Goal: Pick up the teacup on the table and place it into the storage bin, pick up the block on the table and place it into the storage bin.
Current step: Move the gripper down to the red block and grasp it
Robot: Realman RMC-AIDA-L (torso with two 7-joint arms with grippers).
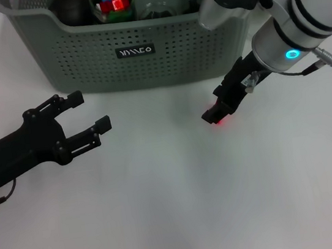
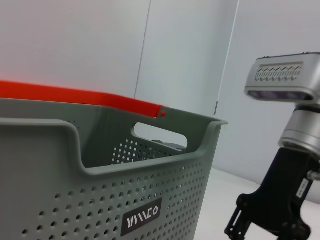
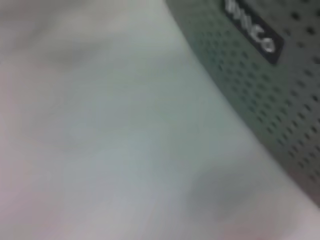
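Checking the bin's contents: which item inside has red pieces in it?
The middle container, holding red, blue and green blocks; the dark ball to its left and clear glass to its right show none.

white table (image 1: 184, 208): smooth, plain top. carries one grey-green perforated storage bin (image 1: 143, 53) with black label, standing at far edge.

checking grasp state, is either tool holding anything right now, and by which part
Nothing is held. The left tool is open and empty; the right tool shows nothing in it.
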